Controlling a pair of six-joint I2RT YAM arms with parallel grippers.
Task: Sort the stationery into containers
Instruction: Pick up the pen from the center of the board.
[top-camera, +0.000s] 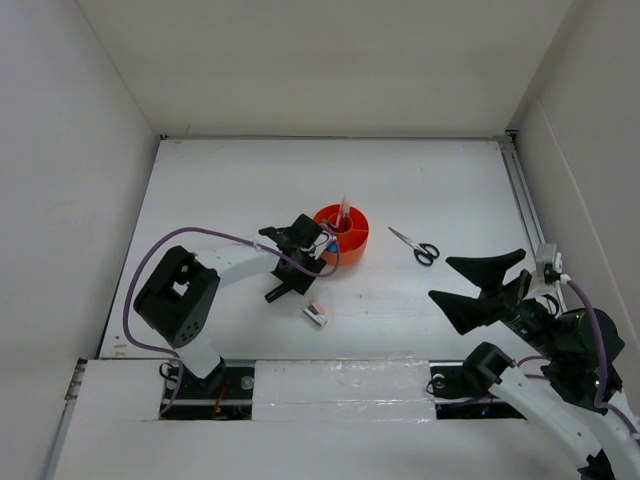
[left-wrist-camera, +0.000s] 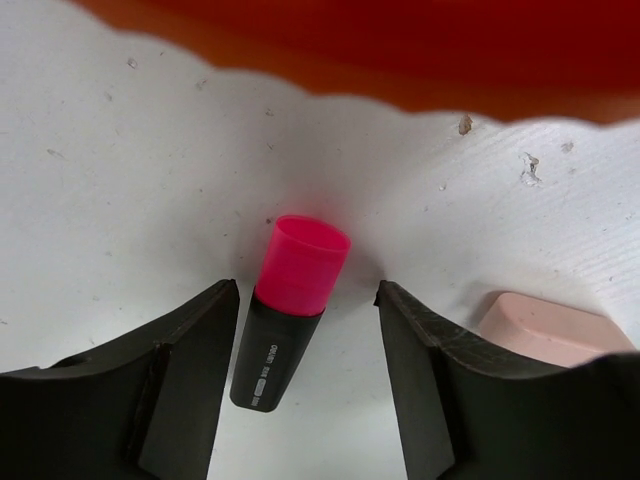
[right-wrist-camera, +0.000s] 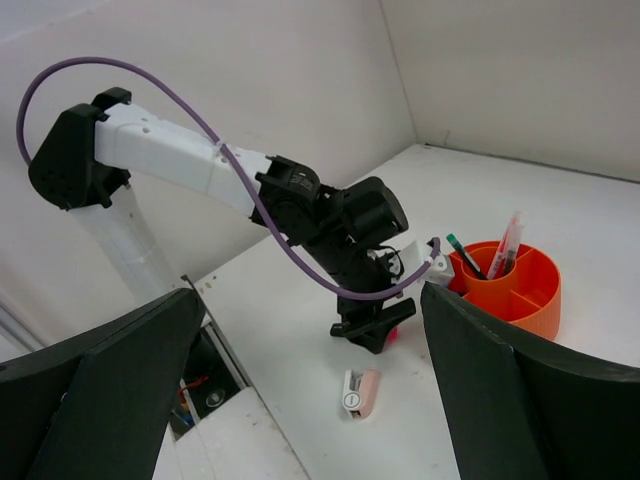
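Two arms are in view, and only the left one is at work. The left gripper is low over the table just beside the orange organiser. Its jaws are spread partway and straddle the pink-capped marker, which lies flat on the white surface with its cap pointing at the organiser's wall. One finger sits close against the black barrel, while the other stands clear of it, so nothing is clamped yet.

The marker looks like a light, stiff plastic tube, smooth and round, so it would probably roll or swivel if pinched off-centre. The black barrel just behind the cap seems the safest place to hold it. The cap is wider and could slip or pull loose.

To the right of the jaws lies the small pink-white clip-like piece, close by but not touching the marker. Further right, the organiser already holds an upright pink pen in its central cup and a dark pen beside it. The scissors lie flat on the table beyond it, well apart from the rest. At the far right, the right gripper hangs above the table with its jaws spread wide and nothing between them.
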